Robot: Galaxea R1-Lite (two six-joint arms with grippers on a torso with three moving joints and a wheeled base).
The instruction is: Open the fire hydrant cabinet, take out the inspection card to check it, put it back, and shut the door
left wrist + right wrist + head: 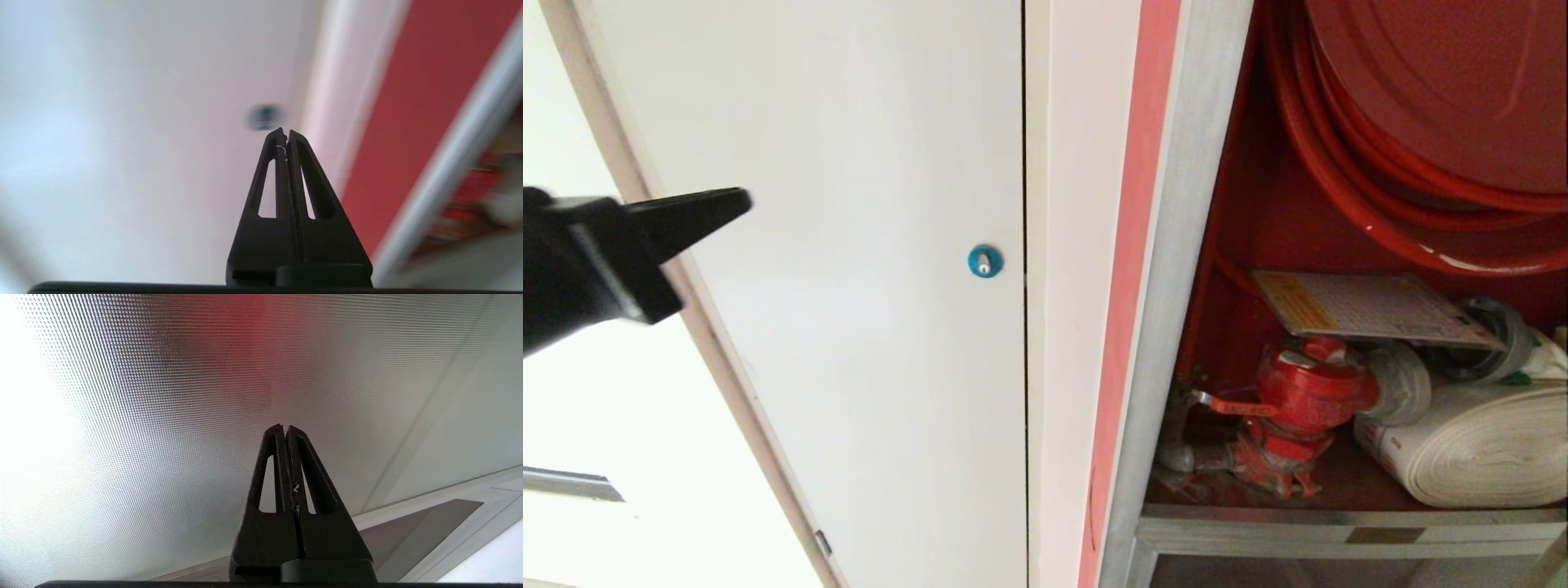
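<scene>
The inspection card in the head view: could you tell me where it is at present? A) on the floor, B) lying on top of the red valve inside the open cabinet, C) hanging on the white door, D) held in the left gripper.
B: the inspection card lies atop the red valve inside the cabinet, while the left gripper, shut and empty, is over by the white door.

The fire hydrant cabinet (1339, 457) stands right of the white door (866, 327); inside, the inspection card (1372, 309) lies atop the valve (1303, 400) — rolled hose (1478, 445) beside it, hose reel (1421, 122) above.
</scene>
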